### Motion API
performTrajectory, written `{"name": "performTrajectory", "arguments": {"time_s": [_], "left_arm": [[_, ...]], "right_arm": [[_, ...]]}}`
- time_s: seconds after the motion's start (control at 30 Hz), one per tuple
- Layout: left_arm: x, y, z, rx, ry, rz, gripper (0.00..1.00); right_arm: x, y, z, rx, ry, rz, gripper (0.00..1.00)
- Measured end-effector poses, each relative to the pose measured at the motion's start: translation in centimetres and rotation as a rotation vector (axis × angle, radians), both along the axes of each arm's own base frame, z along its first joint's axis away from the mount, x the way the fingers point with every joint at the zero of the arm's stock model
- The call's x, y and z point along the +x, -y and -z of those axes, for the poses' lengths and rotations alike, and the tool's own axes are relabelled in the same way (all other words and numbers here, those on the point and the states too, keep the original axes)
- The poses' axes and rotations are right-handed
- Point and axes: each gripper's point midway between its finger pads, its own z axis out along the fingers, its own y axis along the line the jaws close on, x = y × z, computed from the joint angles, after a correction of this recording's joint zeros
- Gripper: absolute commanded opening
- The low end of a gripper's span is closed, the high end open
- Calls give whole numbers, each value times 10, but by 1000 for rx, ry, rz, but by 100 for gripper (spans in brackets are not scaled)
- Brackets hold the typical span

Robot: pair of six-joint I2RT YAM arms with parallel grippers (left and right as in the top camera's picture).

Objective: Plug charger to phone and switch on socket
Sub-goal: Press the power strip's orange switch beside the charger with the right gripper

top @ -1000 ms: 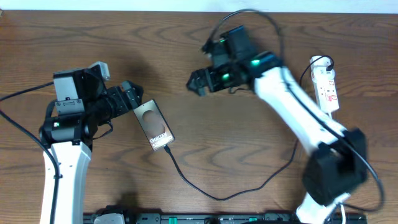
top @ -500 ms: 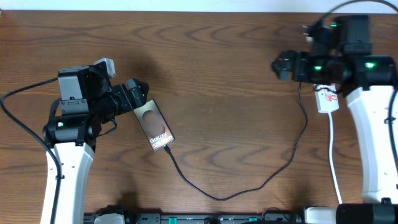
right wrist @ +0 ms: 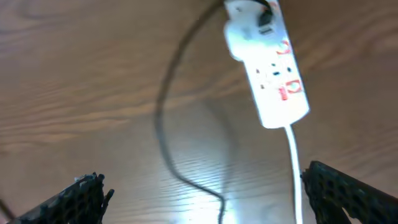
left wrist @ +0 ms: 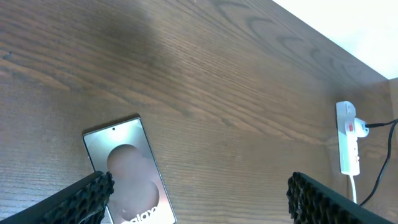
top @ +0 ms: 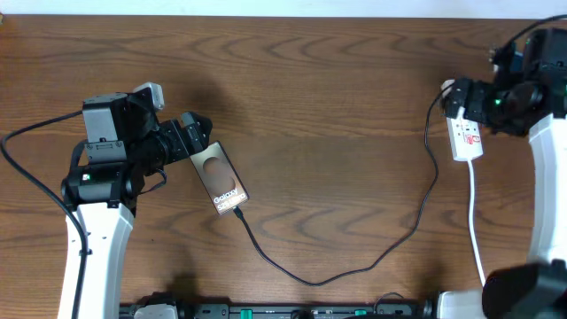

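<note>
The phone (top: 220,180) lies flat at centre left, brown screen up with white "Galaxy" text; it also shows in the left wrist view (left wrist: 127,168). The charger cable (top: 310,281) runs from the phone's lower end, loops along the front and rises to the white plug at the socket's far end. The socket (top: 467,137) is a white strip with red marks at the far right, also in the right wrist view (right wrist: 273,68). My left gripper (top: 191,135) (left wrist: 199,199) is open and empty at the phone's top end. My right gripper (top: 459,99) (right wrist: 205,199) is open and empty above the socket's far end.
The socket's white cord (top: 476,221) runs down the right side to the front edge. The socket shows small in the left wrist view (left wrist: 347,137). A black rail (top: 283,312) lies along the front edge. The table's far edge (top: 266,16) borders a white wall.
My right arm has swung from the table's upper middle to the far right and now hangs over the socket. The left arm, the phone and the cable have hardly moved.
</note>
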Motion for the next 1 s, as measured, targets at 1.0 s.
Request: {"name": "performTrajectory", "arguments": {"time_s": [1.0], "left_arm": [[0,0,0,2,-2,-2,91]], "right_arm": [[60,79,146,43,-102,-133,99]]}}
